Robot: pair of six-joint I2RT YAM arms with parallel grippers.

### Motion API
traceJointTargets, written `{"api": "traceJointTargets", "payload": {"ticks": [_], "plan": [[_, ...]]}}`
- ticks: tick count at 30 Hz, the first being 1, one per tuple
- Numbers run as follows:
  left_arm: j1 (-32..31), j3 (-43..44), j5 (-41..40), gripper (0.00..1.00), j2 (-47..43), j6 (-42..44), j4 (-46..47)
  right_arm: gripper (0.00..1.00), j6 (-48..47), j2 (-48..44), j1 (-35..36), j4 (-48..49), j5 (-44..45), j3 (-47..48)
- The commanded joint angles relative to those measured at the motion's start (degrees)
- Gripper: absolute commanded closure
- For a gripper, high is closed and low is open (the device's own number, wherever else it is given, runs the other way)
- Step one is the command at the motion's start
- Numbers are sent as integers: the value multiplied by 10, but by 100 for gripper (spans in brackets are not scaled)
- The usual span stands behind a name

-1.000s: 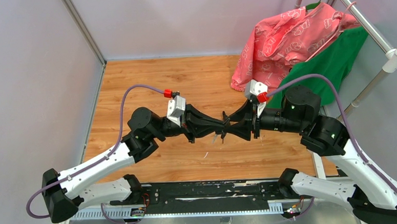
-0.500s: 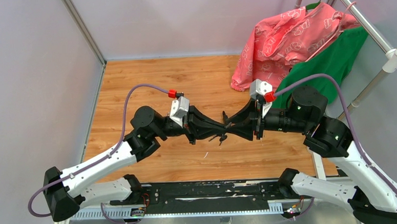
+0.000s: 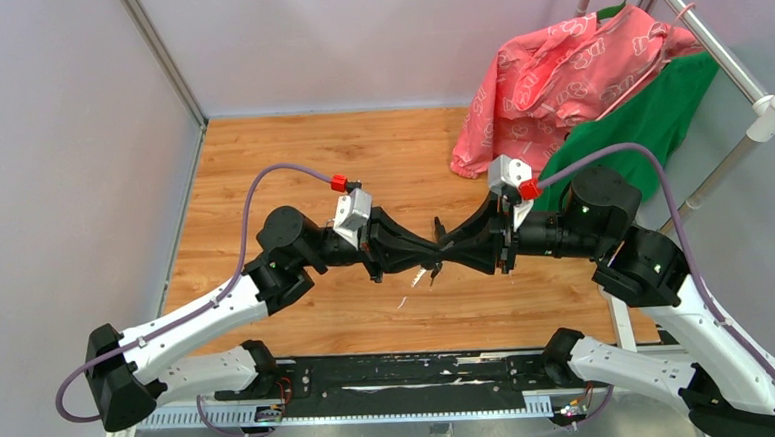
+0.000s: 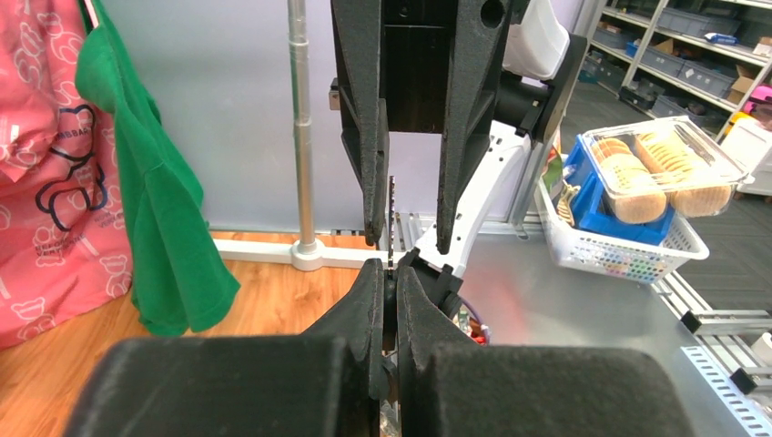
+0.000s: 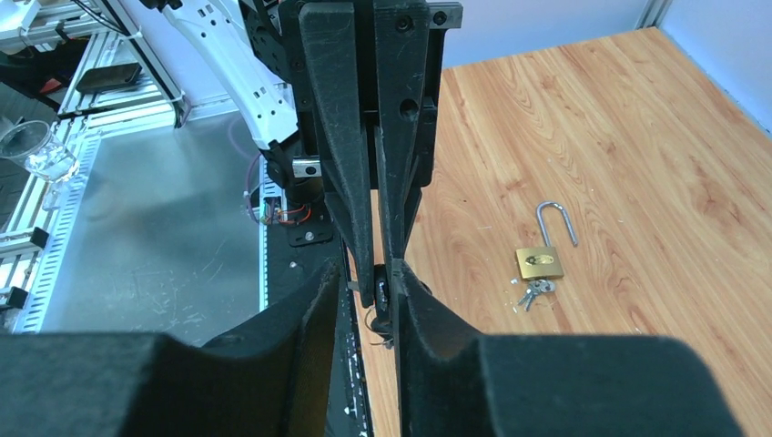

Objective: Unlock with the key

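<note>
My left gripper (image 3: 430,257) (image 4: 390,269) is shut on a black-headed key (image 5: 382,293), held in the air above the table's near middle. Its thin blade (image 4: 391,218) sticks out past the fingertips. Spare keys on a ring (image 3: 431,273) dangle below it. My right gripper (image 3: 447,252) (image 5: 369,273) is open and faces the left one tip to tip. Its fingers (image 4: 371,127) straddle the blade and the left fingertips. A brass padlock (image 5: 539,262) lies on the wood with another small bunch of keys (image 5: 535,291). One leg of its shackle (image 5: 557,221) ends outside the body. The padlock is hidden in the top view.
A clothes rack (image 3: 725,56) stands at the right with a pink garment (image 3: 566,74) and a green one (image 3: 658,114) draped onto the wooden table (image 3: 261,165). The black base rail (image 3: 402,373) runs along the near edge. Grey walls close the left and back.
The two grippers have both shifted slightly right. The right gripper's open fingers now overlap the left fingertips, and the dangling keys have shifted slightly right.
</note>
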Motion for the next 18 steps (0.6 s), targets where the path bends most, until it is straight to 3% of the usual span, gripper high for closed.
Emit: {"api": "traceJointTargets", "payload": {"ticks": [1,7,12,14,18], "plan": [[2,12,5,100,-11,-3,9,69,-8,-1,-7,-6,-16,4],[2,7,7,100,-15,-9,21,69,-11,-4,-7,-11,-11,-1],[3,7,10,100,-13,-13,25,87,-8,-3,-7,-11,-19,-3],[2,6,9,100,-10,-15,27,99,-8,-2,-7,-9,-24,-4],[2,7,4,100,-5,-18,31,100,-3,-3,-7,-3,-25,-6]]}}
